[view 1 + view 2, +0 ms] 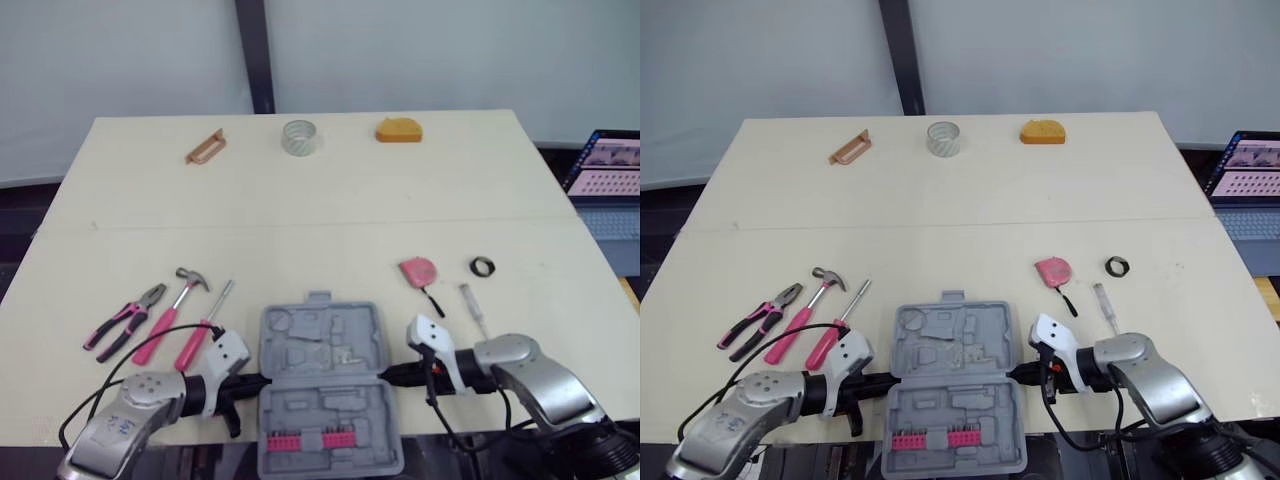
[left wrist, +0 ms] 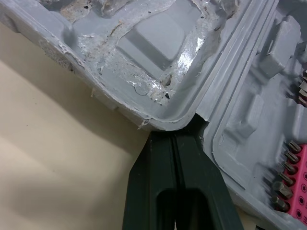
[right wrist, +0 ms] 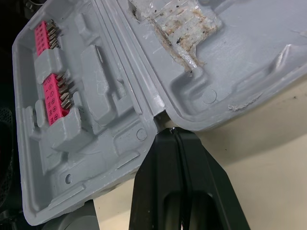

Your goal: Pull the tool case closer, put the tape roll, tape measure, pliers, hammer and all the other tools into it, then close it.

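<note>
the tool case (image 1: 320,345) is lying open at the near edge of the counter (image 1: 330,200), with its two halves spread flat and the pink bit rack (image 1: 308,440) nearest the robot. the left gripper (image 1: 253,379) is coming in from one side and the right gripper (image 1: 390,375) from the other. each is keeping its jaws pressed together into one wedge, pinching nothing, with the tips touching the case at the hinge notch. bracing both ends of the hinge this way is probably keeping the case from twisting as it slides.

no loose tools are lying in the case yet. the pliers (image 1: 125,322), hammer (image 1: 170,312) and pink screwdriver (image 1: 203,330) are lying side by side just left of it. the tape measure (image 1: 418,270), a black ring (image 1: 484,266) that is probably the tape roll, and a slim clear tool (image 1: 472,308) are lying to its right.

the counter is looking pale and matte, with a seam running across it. a laptop (image 1: 605,170) is sitting off to the right, and a dark post (image 1: 258,55) is standing against the pale wall behind.
</note>
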`<state>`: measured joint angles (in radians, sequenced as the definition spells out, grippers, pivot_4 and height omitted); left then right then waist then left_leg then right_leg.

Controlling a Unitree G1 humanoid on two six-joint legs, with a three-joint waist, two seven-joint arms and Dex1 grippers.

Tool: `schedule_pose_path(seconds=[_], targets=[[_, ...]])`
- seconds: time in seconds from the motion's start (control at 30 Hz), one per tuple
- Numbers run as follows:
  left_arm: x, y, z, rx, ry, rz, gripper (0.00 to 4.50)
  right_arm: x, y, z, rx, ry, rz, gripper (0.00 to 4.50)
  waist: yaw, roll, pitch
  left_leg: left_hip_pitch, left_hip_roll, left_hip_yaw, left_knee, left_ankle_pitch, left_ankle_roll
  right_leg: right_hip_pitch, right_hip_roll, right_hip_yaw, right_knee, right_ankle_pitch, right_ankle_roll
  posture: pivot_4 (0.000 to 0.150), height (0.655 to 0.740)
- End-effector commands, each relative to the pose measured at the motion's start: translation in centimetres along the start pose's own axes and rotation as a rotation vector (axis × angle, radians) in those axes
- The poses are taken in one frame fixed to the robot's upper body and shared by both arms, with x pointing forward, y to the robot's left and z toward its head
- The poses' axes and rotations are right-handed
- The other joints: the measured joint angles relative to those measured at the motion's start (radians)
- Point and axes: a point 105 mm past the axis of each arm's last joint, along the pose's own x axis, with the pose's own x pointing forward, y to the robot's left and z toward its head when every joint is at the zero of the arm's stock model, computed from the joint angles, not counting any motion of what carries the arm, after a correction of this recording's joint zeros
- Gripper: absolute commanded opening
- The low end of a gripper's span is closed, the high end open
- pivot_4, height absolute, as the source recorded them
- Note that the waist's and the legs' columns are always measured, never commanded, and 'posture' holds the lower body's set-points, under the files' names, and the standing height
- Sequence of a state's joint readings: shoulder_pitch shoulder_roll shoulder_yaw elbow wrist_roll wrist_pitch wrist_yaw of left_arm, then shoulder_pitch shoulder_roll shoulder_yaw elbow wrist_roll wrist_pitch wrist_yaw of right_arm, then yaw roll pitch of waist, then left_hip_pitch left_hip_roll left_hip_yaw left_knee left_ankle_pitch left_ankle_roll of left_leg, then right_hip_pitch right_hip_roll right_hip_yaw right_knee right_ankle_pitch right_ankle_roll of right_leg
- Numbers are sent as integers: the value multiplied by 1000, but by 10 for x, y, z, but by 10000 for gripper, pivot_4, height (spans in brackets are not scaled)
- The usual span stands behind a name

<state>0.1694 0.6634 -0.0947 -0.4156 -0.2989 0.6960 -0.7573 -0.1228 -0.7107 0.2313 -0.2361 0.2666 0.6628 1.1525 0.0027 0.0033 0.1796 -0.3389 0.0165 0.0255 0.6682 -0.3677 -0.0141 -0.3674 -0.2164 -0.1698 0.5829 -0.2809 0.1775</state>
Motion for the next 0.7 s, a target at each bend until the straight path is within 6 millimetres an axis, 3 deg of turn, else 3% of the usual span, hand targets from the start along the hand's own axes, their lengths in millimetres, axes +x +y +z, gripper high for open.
schedule_pose_path(seconds=[0.03,0.7], targets=[[6,-6,-8,-29,17,-34,0,4,11,12,-43,-41,51,491,0,0,0,0,0,0,0,0,0,0,0,0,0,0,0,1500,7400],[8,0,0,-9,-3,-25,0,3,14,10,-37,-39,56,491,20,0,0,0,0,0,2,0,0,0,0,1,0,0,0,1500,7400]])
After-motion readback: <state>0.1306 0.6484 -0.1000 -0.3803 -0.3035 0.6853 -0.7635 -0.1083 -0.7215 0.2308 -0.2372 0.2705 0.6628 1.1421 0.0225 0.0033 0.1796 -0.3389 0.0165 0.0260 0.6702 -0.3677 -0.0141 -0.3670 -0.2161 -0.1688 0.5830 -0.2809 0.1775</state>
